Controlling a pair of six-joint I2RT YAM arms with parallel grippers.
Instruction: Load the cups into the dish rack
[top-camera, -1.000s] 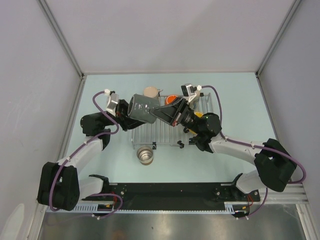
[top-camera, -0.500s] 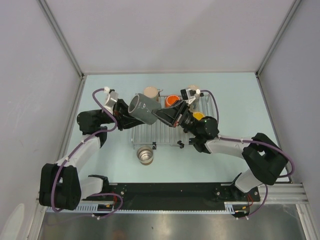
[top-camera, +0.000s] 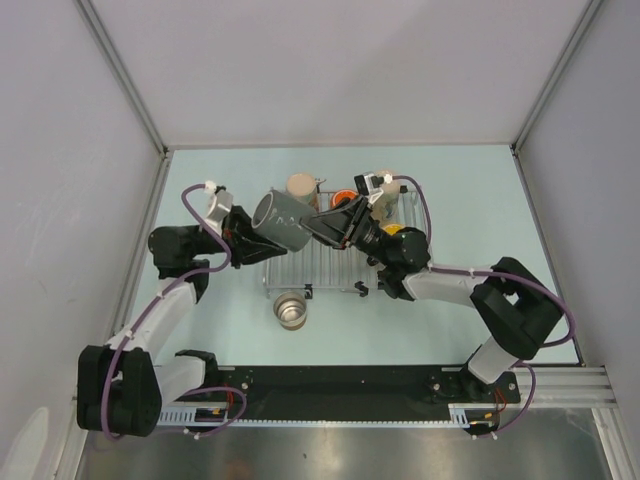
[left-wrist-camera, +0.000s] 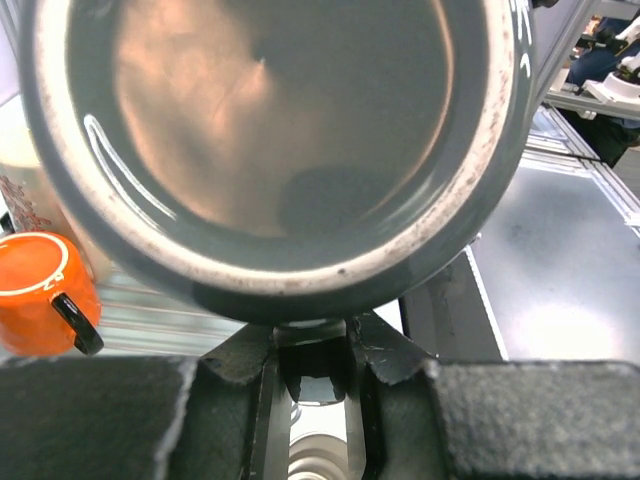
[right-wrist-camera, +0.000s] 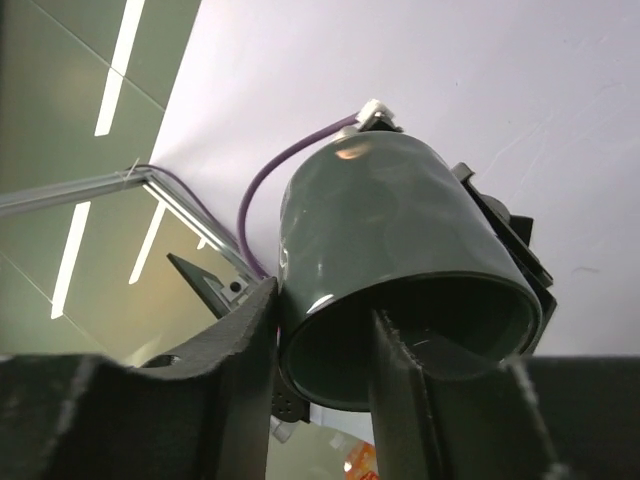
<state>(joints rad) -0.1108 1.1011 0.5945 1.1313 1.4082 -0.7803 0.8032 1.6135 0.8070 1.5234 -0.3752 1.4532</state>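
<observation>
- Dark grey-green mug (top-camera: 283, 220) aloft over the far left part of the dish rack (top-camera: 320, 268), on its side, long axis running left to right between the 2 grippers.
- Left gripper (left-wrist-camera: 315, 365) at the mug's left end, fingers pinched narrow on a dark part beneath it, likely the handle; bearing the mug, by the look.
- Right gripper (right-wrist-camera: 322, 305) at the right end, fingers parted astride the mug's wall, wider than that wall; probably loose.
- Bare bars straight below and to the near side; left arm better placed for lowering.
- Counted: 1 rack; 6 mugs sure. Held 1, cream mug (top-camera: 301, 184) and orange mug (top-camera: 342, 197) at the rack's far edge, yellow mug (top-camera: 396, 231) half hidden at its right, steel cup (top-camera: 291, 311) on the table (top-camera: 470, 200) just near of the rack. The 6th, a pale patterned mug, at the rack's far right.
</observation>
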